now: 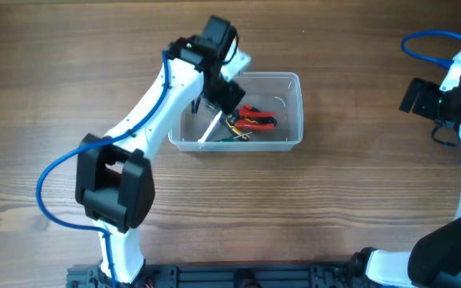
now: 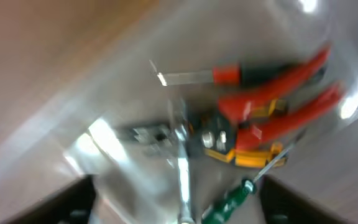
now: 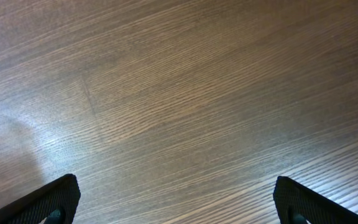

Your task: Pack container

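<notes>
The clear plastic container [image 1: 290, 82] stands mid-table. It holds red-handled pliers [image 1: 256, 120], a green-handled screwdriver [image 1: 235, 138] and a silver tool [image 1: 211, 130]. My left gripper [image 1: 221, 102] hangs over the container's left part, open and empty. The left wrist view is blurred. It shows the container wall [image 2: 73, 118], the pliers [image 2: 272, 109], a red-handled blade tool [image 2: 229, 75], the green screwdriver [image 2: 229, 202] and the silver tool [image 2: 182, 168], which lies between my spread fingers [image 2: 182, 208] without touching them. My right gripper [image 1: 422, 98] is open and empty over bare table [image 3: 176, 208] at the far right.
The wooden table [image 1: 358, 208] surrounds the container. Blue cables run along both arms. The left arm's base [image 1: 160, 276] stands at the front left, and the right arm's base [image 1: 454, 248] at the front right corner.
</notes>
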`<state>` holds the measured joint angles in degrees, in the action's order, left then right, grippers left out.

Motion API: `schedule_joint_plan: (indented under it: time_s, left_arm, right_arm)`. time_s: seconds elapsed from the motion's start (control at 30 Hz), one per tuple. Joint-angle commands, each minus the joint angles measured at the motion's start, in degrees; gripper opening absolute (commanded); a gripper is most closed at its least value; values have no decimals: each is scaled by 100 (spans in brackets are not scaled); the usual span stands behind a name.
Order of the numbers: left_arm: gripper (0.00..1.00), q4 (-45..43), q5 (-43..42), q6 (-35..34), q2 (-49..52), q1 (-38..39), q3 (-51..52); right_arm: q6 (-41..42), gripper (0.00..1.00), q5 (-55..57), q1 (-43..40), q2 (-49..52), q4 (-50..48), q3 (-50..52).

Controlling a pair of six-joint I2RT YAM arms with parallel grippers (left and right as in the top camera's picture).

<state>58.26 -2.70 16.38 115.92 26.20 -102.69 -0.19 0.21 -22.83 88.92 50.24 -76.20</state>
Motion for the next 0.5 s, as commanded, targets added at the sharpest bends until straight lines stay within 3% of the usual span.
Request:
schedule_joint_plan:
  time_s: [0.0,0.27,0.47]
  left_arm:
    - [100,-42,107,-76,-835,-31,-846]
    - [100,129,109,-170,-2133,-271,-1211]
    - [100,1255,105,-664,-3082,-437,-1211]
  right_arm:
    - [72,100,-28,-17,0,-13,9]
    - [72,100,-28,-17,0,-13,9]
    - [74,100,-28,-17,0,-13,9]
